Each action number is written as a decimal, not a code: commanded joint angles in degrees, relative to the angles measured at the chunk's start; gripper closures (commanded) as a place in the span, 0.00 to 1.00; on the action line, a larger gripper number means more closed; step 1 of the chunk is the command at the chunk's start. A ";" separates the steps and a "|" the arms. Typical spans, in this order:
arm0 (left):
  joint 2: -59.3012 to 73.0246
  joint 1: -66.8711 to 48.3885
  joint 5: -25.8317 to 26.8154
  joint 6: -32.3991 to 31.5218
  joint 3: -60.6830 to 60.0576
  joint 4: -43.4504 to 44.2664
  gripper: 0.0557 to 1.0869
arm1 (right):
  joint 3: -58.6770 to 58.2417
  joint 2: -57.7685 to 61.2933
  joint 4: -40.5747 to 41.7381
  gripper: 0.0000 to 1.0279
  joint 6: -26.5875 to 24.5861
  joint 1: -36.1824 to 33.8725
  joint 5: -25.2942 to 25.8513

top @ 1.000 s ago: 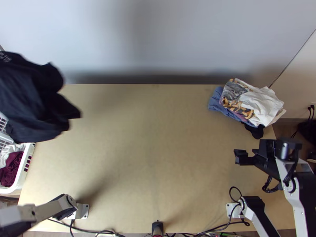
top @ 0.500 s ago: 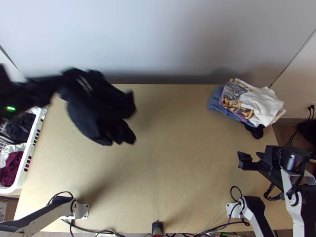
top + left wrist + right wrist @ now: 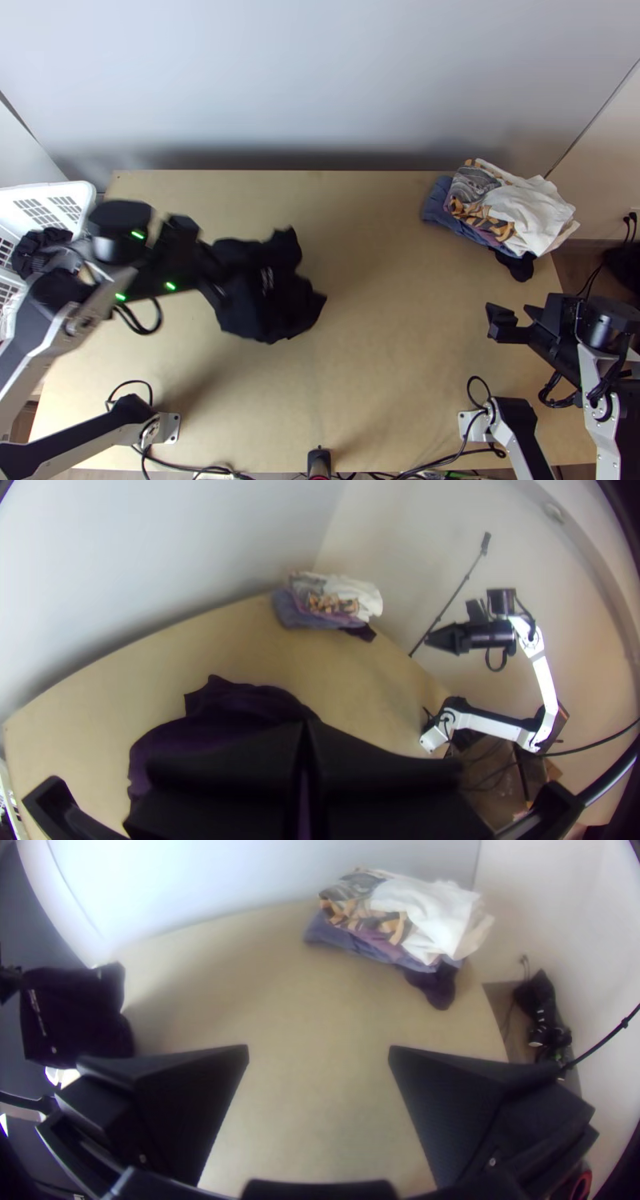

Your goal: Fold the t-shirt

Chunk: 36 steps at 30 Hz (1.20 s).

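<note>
T-shirt [image 3: 268, 316] w/ blurry white print [image 3: 267, 279], bunched in L end effector [image 3: 218, 280].

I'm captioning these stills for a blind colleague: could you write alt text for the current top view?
A bunched dark t-shirt hangs from the left gripper over a light wooden table. The right gripper is open and empty; a clothes pile lies far right, a white basket stands left.
</note>
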 commanded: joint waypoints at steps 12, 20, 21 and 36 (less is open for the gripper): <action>0.65 -13.65 -3.19 4.27 -28.50 5.74 0.96 | 0.86 0.64 -0.12 0.05 1.90 -2.93 -2.46; 1.09 -17.16 -2.14 6.73 -29.47 0.46 0.17 | 2.09 2.49 0.50 0.05 2.34 -2.93 -3.16; 0.92 -16.63 -2.23 7.17 -28.33 -1.12 0.10 | 2.62 2.66 0.32 0.05 2.42 -2.76 -3.51; -6.55 8.50 -2.14 18.07 -11.45 -17.82 0.06 | 10.35 16.11 2.34 0.05 2.60 11.22 -4.57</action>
